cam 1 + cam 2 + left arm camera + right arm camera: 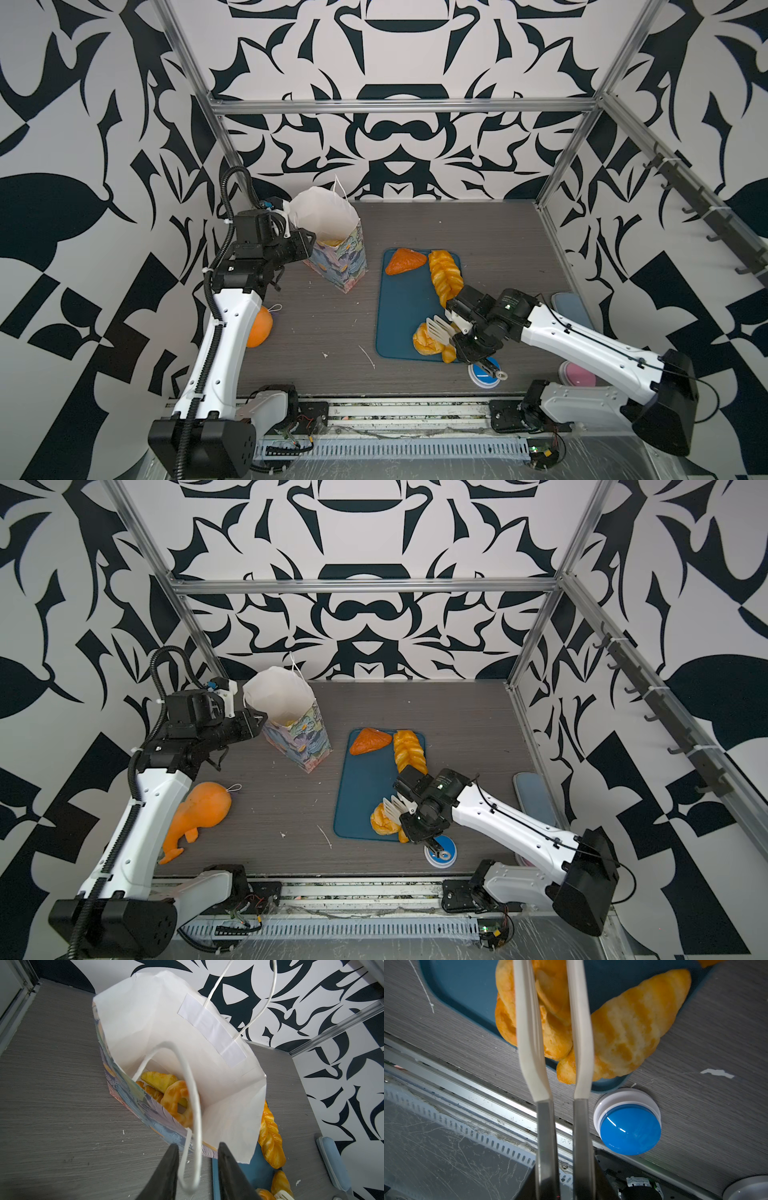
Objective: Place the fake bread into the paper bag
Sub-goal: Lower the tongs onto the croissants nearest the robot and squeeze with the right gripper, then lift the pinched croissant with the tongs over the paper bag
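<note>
Straddling the flaky bun [550, 1012] at the near corner of the blue tray [399, 311] are the white-tipped tongs [527, 1032], one arm on either side. The right end effector [461, 336] is clamped on the tongs' metal handles. Cannot tell whether the tips press the bun yet. A croissant [633, 1028] lies touching the bun, partly over the tray's edge. Farther along the tray, the braided loaf [445, 274] and the darker orange triangle [405, 261] lie side by side.

The paper bag [340, 257] stands upright on the surface [316, 324], apart from the tray, mouth open. The left wrist view shows a ring [176, 1101] and at least two more pieces of fake bread at its bottom. The left end effector [198, 1147] sits at the bag's near rim with its jaws part-way open. The string handle [195, 1095] loops between them and does not look pinched.

Handling, judged: the pieces look glossy and light, probably hollow or foam, so slippery under smooth tong tips and apt to squirt out if squeezed at a rounded end.
- Bun: take it across the middle, tips low on the flanks. The touching croissant may be dragged along.
- Loaf: long, so grip at the centre or it will tip.
- Bag: thin paper, easily toppled — release pieces above the mouth, clear of the wall.
</note>
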Available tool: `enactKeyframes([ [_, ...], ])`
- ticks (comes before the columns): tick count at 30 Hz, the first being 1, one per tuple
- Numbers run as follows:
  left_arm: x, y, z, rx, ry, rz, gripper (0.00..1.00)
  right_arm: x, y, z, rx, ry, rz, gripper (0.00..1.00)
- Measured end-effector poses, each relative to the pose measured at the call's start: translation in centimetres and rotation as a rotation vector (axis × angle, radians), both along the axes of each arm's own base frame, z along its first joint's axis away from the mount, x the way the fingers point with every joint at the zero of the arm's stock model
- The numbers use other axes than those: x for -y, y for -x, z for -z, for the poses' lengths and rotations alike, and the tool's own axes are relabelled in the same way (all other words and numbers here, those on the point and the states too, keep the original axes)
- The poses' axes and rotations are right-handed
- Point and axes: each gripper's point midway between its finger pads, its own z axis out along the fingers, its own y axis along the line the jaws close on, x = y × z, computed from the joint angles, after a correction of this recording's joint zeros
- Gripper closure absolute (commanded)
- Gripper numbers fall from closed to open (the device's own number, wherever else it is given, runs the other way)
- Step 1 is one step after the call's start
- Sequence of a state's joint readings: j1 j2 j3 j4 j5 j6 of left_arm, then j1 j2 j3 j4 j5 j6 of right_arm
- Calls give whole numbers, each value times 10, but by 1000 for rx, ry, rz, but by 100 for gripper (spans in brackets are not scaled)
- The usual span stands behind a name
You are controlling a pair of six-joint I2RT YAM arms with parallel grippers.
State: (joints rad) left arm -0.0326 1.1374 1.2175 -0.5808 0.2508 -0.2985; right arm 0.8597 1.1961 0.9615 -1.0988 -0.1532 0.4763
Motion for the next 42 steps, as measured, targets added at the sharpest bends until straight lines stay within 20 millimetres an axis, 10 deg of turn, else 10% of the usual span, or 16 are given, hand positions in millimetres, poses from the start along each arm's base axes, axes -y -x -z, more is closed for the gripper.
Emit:
enactKeyframes([
  [42, 0, -2, 3, -10, -1, 0, 65, -48, -68, -111, 328, -159, -75, 73],
])
